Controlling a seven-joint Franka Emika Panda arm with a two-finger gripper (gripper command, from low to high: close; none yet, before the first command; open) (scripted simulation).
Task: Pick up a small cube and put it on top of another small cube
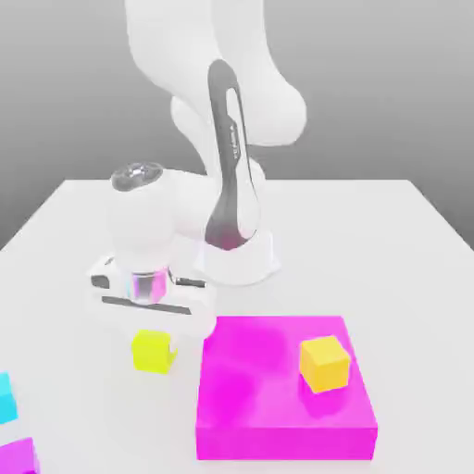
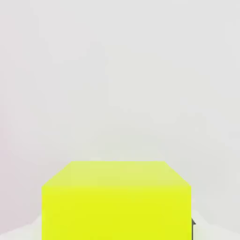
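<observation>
A small yellow-green cube (image 1: pixel 151 354) rests on the white table toward the exterior view's left, beside the big magenta block. My gripper (image 1: pixel 154 335) points straight down over it, with the white hand right above the cube's top. In the hand view the same cube (image 2: pixel 117 201) looms very close, and a dark fingertip (image 2: pixel 192 223) presses against its side. The gripper is shut on this cube, which still looks to be on the table. A small orange cube (image 1: pixel 324 363) sits on top of the magenta block (image 1: pixel 268 417).
The flat magenta block is a raised step just to the exterior view's right of the gripper. A cyan cube (image 1: pixel 6 398) and a magenta cube (image 1: pixel 17 458) lie at the near left corner. The arm's white base (image 1: pixel 239 259) stands behind.
</observation>
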